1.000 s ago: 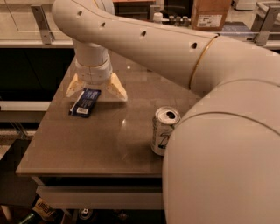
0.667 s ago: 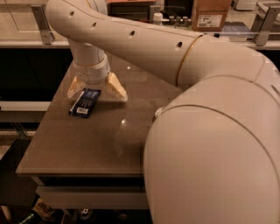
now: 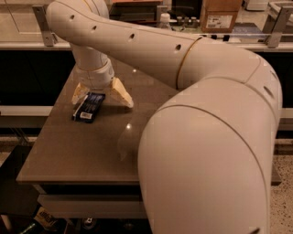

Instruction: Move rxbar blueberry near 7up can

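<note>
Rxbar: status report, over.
End effector open, down at far left of table, fingers straddling far end of rxbar. Bar flat, not lifted. 7up can not visible; arm fills the right.

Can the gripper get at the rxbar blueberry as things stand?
Likely yes: the gripper sits open right over the rxbar blueberry, a finger on either side of its far end, nothing between them.

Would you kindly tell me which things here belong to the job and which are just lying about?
For the job: snack bar on the table; open tool, its fingers either side of the bar's far end; the soda can is not in view.
Lying about: cardboard box and small bottle, both in the background.
</note>
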You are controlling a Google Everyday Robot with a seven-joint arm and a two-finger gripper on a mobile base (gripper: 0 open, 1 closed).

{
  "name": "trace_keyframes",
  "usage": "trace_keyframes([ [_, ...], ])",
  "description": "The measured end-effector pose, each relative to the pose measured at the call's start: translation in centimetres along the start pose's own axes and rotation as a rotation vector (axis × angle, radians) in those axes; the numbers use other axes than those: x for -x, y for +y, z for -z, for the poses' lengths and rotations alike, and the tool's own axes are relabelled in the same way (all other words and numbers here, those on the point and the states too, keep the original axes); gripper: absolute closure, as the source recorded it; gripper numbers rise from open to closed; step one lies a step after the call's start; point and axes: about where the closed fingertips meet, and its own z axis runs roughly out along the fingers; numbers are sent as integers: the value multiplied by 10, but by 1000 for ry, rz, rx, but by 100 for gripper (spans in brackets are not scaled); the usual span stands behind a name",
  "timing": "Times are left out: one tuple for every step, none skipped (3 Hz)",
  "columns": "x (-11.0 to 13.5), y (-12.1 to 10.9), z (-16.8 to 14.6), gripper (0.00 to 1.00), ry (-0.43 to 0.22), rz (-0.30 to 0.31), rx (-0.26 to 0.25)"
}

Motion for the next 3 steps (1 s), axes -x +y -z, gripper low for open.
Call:
trace_keyframes([
  [-1, 2, -5, 0, 13, 0, -13],
  [1, 6, -7, 17, 10, 23, -24],
  [2, 11, -6, 41, 6, 46, -29],
])
